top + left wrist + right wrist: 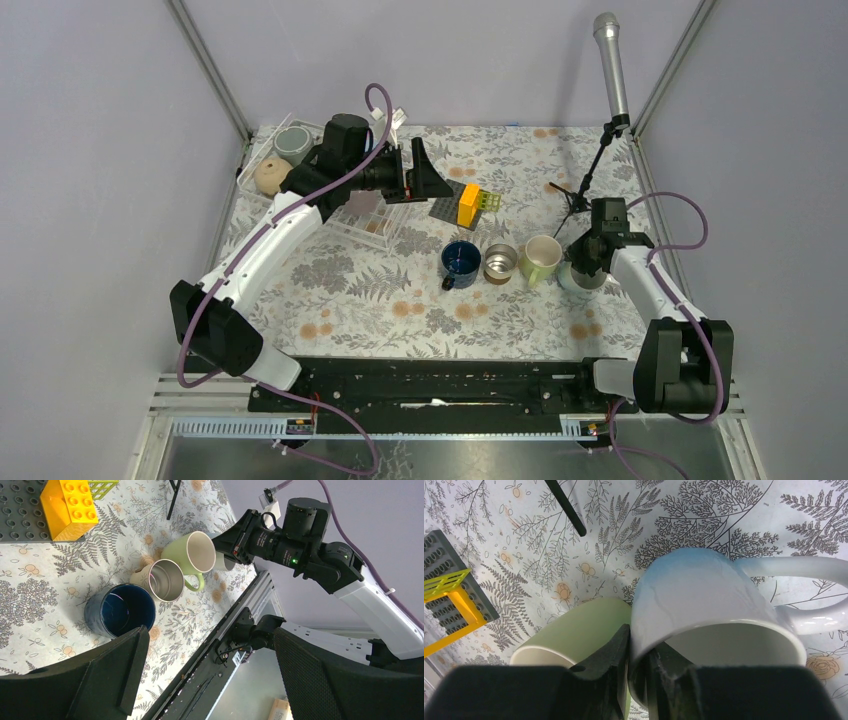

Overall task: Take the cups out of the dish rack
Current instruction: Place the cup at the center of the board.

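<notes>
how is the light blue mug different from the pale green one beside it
The light blue mug is pinched by its wall in the right gripper, one finger inside and one outside; the pale green mug stands free. The light blue mug fades from blue to white toward its rim; the pale green mug is one even green outside. Both are handled mugs, mouth up, side by side.

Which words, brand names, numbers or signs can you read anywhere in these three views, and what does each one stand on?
No text can be read in any view.
The navy cup, steel cup, pale green cup and light blue cup: no print shows on them.
White tag: too small to read.
Yellow block: only plain studs, no lettering legible.
</notes>
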You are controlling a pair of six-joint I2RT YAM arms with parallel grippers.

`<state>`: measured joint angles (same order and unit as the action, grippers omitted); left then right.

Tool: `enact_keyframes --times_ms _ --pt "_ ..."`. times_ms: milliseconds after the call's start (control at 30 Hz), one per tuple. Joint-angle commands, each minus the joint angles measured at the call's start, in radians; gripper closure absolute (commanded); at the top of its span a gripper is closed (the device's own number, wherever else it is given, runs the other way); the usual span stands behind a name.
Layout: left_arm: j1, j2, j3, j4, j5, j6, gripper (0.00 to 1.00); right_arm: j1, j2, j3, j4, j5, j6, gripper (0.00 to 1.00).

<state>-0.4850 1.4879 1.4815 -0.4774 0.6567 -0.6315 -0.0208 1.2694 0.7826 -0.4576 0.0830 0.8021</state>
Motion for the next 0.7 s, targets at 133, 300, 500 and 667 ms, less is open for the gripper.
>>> enact_keyframes --times_ms 133,300,500,667 --pt "-0.005 -0.005 0.028 0.028 -0.014 0.023 0.01 -0.004 -0.011 0.078 0.027 -0.003 0.003 0.69" --pt "-0.005 -0.004 0.026 0.028 -0.015 0.026 0.01 -0.004 -0.026 0.095 0.008 0.001 0.0 0.62" --pt "-0.006 -0.005 0.022 0.029 -0.021 0.031 0.01 -0.004 -0.067 0.124 -0.033 0.01 -0.014 0.47" --pt "-0.006 -0.007 0.027 0.02 -0.042 0.041 0.01 -0.004 -0.12 0.148 -0.08 0.006 -0.049 0.23"
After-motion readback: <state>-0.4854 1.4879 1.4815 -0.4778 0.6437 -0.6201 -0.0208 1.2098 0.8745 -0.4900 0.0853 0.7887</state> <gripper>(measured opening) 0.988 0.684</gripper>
